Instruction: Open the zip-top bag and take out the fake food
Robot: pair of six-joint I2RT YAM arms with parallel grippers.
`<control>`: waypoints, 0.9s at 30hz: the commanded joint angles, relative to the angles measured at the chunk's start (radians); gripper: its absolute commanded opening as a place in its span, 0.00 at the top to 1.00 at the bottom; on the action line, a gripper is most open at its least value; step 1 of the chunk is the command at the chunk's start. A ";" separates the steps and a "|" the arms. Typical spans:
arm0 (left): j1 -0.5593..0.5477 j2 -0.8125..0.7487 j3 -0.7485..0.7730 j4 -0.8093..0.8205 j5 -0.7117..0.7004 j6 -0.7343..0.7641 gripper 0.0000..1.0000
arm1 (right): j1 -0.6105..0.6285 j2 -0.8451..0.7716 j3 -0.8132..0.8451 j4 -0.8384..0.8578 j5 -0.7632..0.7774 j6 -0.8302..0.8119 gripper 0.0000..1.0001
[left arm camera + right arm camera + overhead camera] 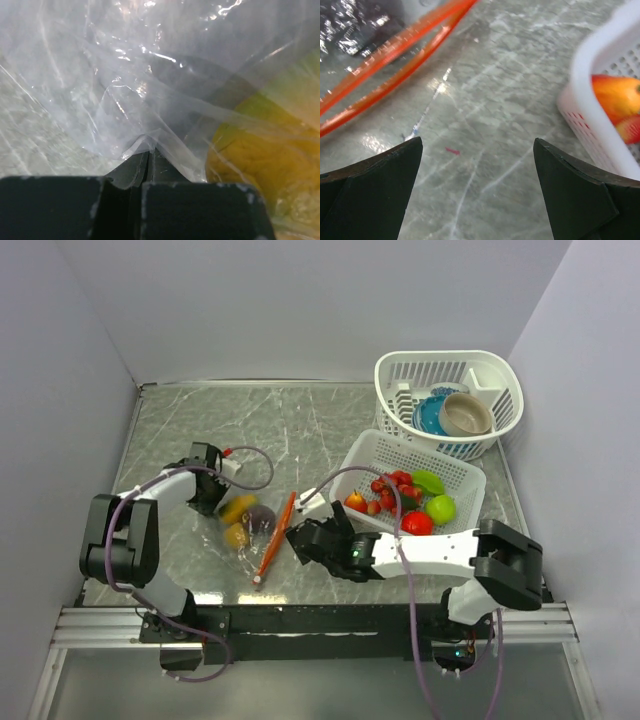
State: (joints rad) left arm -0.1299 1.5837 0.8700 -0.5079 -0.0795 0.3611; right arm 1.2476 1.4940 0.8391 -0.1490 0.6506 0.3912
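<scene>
The clear zip-top bag (250,525) lies on the table left of centre, its orange-red zip strip (274,537) open on the right side. Yellow and dark fake food pieces (238,508) still show inside it. My left gripper (212,502) is shut on the bag's closed end; in the left wrist view the plastic (150,100) is pinched between the fingers, with a yellow piece (260,150) beyond. My right gripper (300,540) is open and empty just right of the zip strip (395,55), above bare table. More fake food (405,498) lies in a white tray (458,530).
A white basket (448,370) with a blue bowl (430,412) and a beige bowl (465,415) stands at the back right. The tray's rim (590,100) is close on my right gripper's right side.
</scene>
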 commanded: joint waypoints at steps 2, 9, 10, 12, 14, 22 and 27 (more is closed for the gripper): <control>-0.027 0.025 -0.019 0.077 -0.049 0.006 0.99 | 0.000 0.061 0.095 0.146 -0.017 -0.074 0.00; -0.020 -0.089 0.021 -0.017 0.009 0.009 0.37 | 0.000 0.120 0.104 0.252 -0.054 -0.106 0.00; -0.017 -0.099 0.029 -0.029 0.026 0.004 0.39 | 0.001 0.127 0.101 0.275 -0.060 -0.109 0.00; -0.016 -0.097 0.064 -0.069 0.070 -0.017 0.59 | 0.000 0.150 0.097 0.301 -0.078 -0.121 0.00; -0.016 -0.079 0.096 -0.095 0.112 -0.033 0.69 | 0.000 0.179 0.101 0.309 -0.080 -0.120 0.00; -0.007 -0.119 0.138 -0.133 0.147 -0.045 0.51 | 0.001 0.123 0.006 0.356 -0.088 -0.061 0.00; -0.007 -0.076 0.138 -0.113 0.181 -0.080 0.51 | 0.004 0.161 0.021 0.351 -0.097 -0.055 0.00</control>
State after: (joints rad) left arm -0.1402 1.5021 0.9718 -0.6182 0.0433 0.3172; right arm 1.2476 1.6596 0.8501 0.1501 0.5541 0.3168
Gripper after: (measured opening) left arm 0.492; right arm 0.999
